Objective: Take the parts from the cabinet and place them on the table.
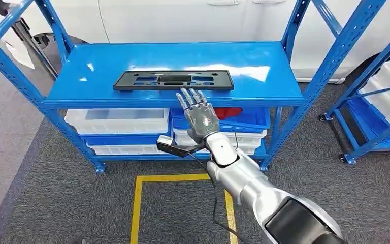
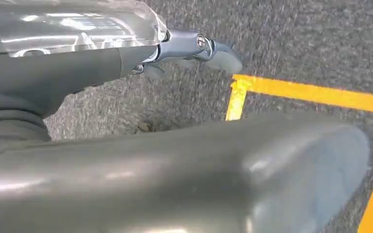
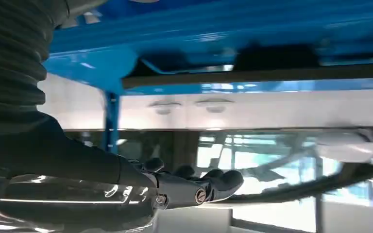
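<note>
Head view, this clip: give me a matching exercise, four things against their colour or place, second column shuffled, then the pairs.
Things:
1. black plate frame
2. right robot hand
3. white bins
4. yellow floor tape

Places or states:
A. on the lower shelf of the rack
B. on the grey carpet in front of the rack
C. lying flat on the top blue shelf
D. raised at the shelf's front edge, fingers spread, holding nothing

Pairs: 1-C, 2-D, 3-A, 4-B
</note>
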Motion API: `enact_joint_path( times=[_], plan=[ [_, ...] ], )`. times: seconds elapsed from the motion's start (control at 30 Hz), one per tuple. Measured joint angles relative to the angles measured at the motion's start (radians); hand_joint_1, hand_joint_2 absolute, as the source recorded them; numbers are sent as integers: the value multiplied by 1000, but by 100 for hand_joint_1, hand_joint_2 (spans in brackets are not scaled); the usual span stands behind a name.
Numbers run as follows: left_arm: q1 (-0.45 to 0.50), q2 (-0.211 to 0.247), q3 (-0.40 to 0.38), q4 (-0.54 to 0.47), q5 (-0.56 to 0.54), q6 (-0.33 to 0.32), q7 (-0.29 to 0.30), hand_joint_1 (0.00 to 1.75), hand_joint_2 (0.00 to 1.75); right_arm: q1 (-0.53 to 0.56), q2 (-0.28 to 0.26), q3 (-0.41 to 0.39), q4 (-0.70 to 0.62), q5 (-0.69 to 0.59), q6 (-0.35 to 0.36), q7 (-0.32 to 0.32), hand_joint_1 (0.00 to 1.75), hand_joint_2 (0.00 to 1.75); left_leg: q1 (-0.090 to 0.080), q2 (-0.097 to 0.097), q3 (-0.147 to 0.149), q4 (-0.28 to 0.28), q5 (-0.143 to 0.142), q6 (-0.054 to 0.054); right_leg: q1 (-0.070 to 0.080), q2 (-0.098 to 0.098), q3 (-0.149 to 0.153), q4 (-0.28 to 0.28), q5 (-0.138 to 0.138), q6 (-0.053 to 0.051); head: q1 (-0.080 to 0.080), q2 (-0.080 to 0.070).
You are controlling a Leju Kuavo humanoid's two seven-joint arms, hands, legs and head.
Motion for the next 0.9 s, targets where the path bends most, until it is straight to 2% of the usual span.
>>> enact_joint_path(
  times=[0.03,0.07,0.1,0.17,0.2,0.23,0.27,0.33,0.37,0.4,0.43,0.5,0.53,0.57,0.6,0.67,0.7,0.73,0.77,0.8,0.83,0.87,0.9],
  plan=[
    [-1,0,0,0,-5,0,0,0,0,-9,1,1,13,15,-1,20,0,175,2,1,-4,3,-7,-4,-9,-3,7,-9,5,-6,0,0],
    [-3,-3,-2,0,-10,-2,0,0,0,-21,1,2,29,32,-4,41,0,175,2,2,-10,28,-25,-11,-10,-2,9,-13,6,-9,0,0],
    [-7,-3,-3,0,-18,-3,2,0,0,-33,3,4,43,48,-5,62,0,175,4,1,-39,91,-62,-17,-11,-3,9,-13,6,-12,0,0],
    [-11,-3,-3,0,-27,-7,11,0,0,-41,3,4,67,66,-5,91,0,175,10,2,-117,254,-131,-28,-9,-4,10,-13,5,-14,0,0],
    [-11,-3,-3,0,-29,-11,16,0,0,-41,3,4,77,66,-6,95,0,175,12,2,-147,312,-143,-32,-9,-3,10,-12,5,-14,0,0],
    [-11,-3,-3,0,-33,-14,19,0,0,-41,3,4,84,66,-7,96,0,175,14,2,-151,312,-127,-33,-10,-3,11,-12,4,-13,0,0],
    [-12,-3,-3,0,-35,-16,22,0,0,-43,3,4,90,66,-8,96,0,175,17,2,-129,262,-90,-34,-10,-1,12,-11,3,-12,0,0],
    [-15,-3,-3,0,-37,-16,24,0,0,-48,3,3,96,66,-16,96,0,175,20,3,-45,86,2,-32,-11,1,19,-9,-2,-6,0,0],
    [-16,-4,-3,1,-37,-16,25,0,0,-52,3,2,99,66,-20,94,0,175,19,4,-12,15,13,-27,-10,2,19,-8,-4,-2,0,0],
    [-18,-4,-3,1,-39,-16,25,0,0,-57,3,0,101,66,-24,92,0,175,12,2,-1,-3,6,-20,-4,3,14,-3,-6,5,0,0],
    [-20,-4,-4,1,-40,-16,28,0,0,-58,3,-2,104,66,-26,89,0,175,12,2,-5,2,5,-10,-4,4,11,-5,-3,11,0,0],
    [-20,-4,-4,1,-44,-16,30,0,0,-58,3,-6,109,66,-29,80,0,175,8,1,-7,2,4,2,-7,2,13,-8,-3,23,0,0],
    [-21,-5,-4,1,-46,-16,32,0,0,-59,3,-8,110,65,-31,77,0,175,16,1,-3,-7,9,11,-6,2,11,-5,-9,30,0,0],
    [-22,-7,-4,1,-46,-17,32,0,0,-59,3,-11,111,64,-32,75,0,175,14,1,-1,-10,10,16,-9,2,4,17,-26,34,0,0],
    [-24,-7,-4,1,-47,-17,33,0,0,-60,3,-16,112,62,-32,73,0,175,14,2,-2,-10,9,24,-9,2,-23,75,-60,37,0,0],
    [-27,-7,-4,1,-47,-17,34,0,0,-56,3,-22,117,62,-32,71,0,175,11,3,-2,-10,7,29,-10,2,-107,244,-133,41,0,0],
    [-26,-7,-4,1,-47,-17,34,0,0,-53,3,-23,120,61,-32,70,0,175,10,3,-1,-9,6,30,-10,2,-143,310,-148,43,0,0],
    [-25,-7,-4,1,-47,-17,34,0,0,-51,3,-23,123,59,-32,69,0,175,10,2,0,-9,4,30,-10,2,-156,325,-138,43,0,0],
    [-25,-7,-4,1,-47,-17,34,0,0,-50,3,-23,125,59,-32,69,0,175,10,1,2,-8,2,29,-10,2,-145,290,-107,42,0,0],
    [-26,-8,-4,1,-47,-18,34,0,0,-51,3,-24,126,59,-32,69,0,175,10,0,5,-7,0,27,-10,2,-114,220,-62,39,0,0],
    [-26,-9,-4,1,-47,-18,34,0,0,-52,3,-24,126,59,-32,69,0,175,10,-1,11,-6,-5,23,-10,2,-67,120,-10,34,0,0],
    [-26,-10,-4,1,-48,-18,34,0,0,-52,3,-26,126,58,-32,69,0,175,10,-1,15,-4,-10,20,-9,2,-26,34,28,28,0,0],
    [-27,-10,-4,1,-48,-18,34,0,0,-53,3,-26,127,58,-31,69,0,175,2,-1,14,2,-15,14,-3,2,-10,10,9,25,0,0]
  ],
)
